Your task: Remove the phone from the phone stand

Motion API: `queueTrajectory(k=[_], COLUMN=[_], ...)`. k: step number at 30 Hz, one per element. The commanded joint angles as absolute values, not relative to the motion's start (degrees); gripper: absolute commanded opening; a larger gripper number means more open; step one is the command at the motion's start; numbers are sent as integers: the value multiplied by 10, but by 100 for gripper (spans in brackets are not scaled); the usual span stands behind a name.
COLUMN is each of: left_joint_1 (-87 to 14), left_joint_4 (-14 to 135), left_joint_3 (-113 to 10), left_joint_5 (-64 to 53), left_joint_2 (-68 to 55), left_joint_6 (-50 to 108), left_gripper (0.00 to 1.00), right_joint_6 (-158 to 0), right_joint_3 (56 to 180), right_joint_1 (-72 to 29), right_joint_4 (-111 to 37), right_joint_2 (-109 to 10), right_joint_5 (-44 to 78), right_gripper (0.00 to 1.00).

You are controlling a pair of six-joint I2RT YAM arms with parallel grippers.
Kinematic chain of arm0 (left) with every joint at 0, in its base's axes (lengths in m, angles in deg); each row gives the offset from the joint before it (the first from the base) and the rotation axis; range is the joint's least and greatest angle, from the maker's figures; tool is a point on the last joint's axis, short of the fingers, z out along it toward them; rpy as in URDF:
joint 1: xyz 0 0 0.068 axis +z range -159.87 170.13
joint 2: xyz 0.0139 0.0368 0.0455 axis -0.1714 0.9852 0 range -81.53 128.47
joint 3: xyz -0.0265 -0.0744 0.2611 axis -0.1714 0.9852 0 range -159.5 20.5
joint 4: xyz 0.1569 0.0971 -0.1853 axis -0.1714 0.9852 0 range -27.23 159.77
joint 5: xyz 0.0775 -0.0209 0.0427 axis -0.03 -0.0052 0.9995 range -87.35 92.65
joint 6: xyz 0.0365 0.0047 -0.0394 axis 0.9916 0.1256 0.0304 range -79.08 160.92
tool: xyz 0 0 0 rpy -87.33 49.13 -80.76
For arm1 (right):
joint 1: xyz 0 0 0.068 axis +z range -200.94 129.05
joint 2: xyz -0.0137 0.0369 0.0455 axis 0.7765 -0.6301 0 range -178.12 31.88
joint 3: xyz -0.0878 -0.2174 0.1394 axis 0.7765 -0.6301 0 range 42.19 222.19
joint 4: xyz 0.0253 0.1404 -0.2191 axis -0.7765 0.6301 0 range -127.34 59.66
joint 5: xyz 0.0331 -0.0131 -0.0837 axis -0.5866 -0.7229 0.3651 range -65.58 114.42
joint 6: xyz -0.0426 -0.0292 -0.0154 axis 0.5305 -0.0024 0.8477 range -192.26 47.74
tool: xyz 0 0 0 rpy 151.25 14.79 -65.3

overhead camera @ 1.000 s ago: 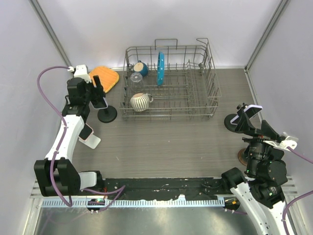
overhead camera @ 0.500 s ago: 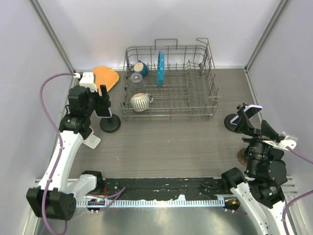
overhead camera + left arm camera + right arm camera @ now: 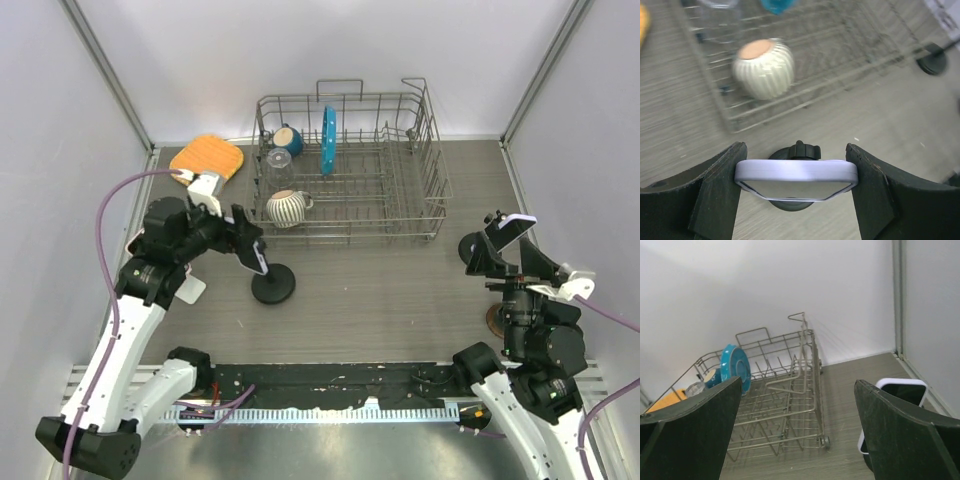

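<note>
A phone in a lavender case [image 3: 796, 172] stands on a black phone stand with a round base [image 3: 273, 288] on the table in front of the dish rack. My left gripper [image 3: 247, 250] is shut on the phone's two sides; in the left wrist view [image 3: 796, 165] the stand's knob [image 3: 801, 149] and base show behind it. A second phone [image 3: 517, 221] sits on another black stand [image 3: 468, 250] at the right. My right gripper [image 3: 503, 246] is open and empty beside it; in the right wrist view [image 3: 797, 390] that phone [image 3: 900, 392] shows behind the right finger.
A wire dish rack [image 3: 345, 237] at the back holds a striped mug [image 3: 288, 207], a blue plate [image 3: 327, 139], a blue cup and a glass. An orange pad [image 3: 207, 155] lies at the back left. Another phone [image 3: 190, 289] sits on a white stand under my left arm.
My left gripper, shut on the phone, has moved right and nearer, and the stand has come with it from beside the rack's left corner to in front of the rack. The right arm barely moved.
</note>
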State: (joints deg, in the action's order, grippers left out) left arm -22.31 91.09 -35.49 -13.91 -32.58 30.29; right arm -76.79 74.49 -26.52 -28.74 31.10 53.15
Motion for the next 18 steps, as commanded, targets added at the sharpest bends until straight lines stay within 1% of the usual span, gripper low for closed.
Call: queueTrajectory(k=[1, 3, 4, 6, 7, 9, 14, 18], left_joint_1=[-304, -354, -370, -419, -435, -476, -498, -500], left_joint_4=[847, 835, 830, 811, 807, 792, 724, 705], left_joint_3=[-399, -406, -409, -413, -418, -427, -435, -446], left_joint_5=[-230, -227, -221, -211, -198, -185, -219, -274], left_joint_2=[-330, -314, -306, -285, -276, -249, -207, -173], left_joint_6=[294, 312, 318, 340, 350, 378, 387, 394], left_gripper=[15, 15, 15, 15, 15, 15, 15, 15], right_joint_6=[-792, -806, -814, -819, -819, -816, -838, -863], right_joint_3=[795, 814, 818, 831, 836, 852, 862, 825], right_joint_1=[-262, -262, -262, -262, -262, -262, -262, -262], right_joint_4=[-268, -255, -248, -242, -233, -224, -231, -296], right_joint_2=[256, 215, 199, 156, 140, 93, 31, 10], right_joint_5=[405, 363, 310, 257, 201, 156, 82, 19], right_gripper=[100, 100, 100, 100, 100, 100, 100, 100])
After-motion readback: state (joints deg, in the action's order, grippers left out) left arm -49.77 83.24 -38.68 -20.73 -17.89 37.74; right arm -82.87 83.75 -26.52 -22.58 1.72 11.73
